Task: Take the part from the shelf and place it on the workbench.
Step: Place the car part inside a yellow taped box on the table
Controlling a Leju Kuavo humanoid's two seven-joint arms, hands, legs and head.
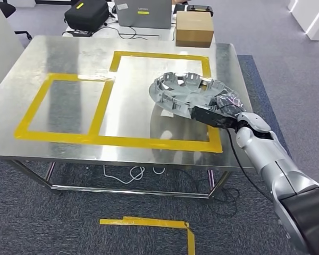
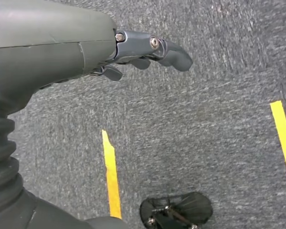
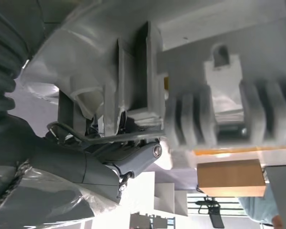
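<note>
The part is a round silver-grey wheel-cover-like piece with ribs and cut-outs. It is tilted over the right side of the steel workbench, across the right edge of the larger yellow-taped square. My right hand grips its near right rim, dark fingers under and over the edge. The right wrist view shows the part's grey ribbed underside close up, with my right hand hooked on its edge. Whether the far rim touches the bench I cannot tell. My left hand hangs over the carpet, fingers apart, holding nothing.
Yellow tape marks two squares on the workbench, the smaller one at the left. A cardboard box, a grey case and a black bag stand behind the bench. Yellow tape strips lie on the carpet in front.
</note>
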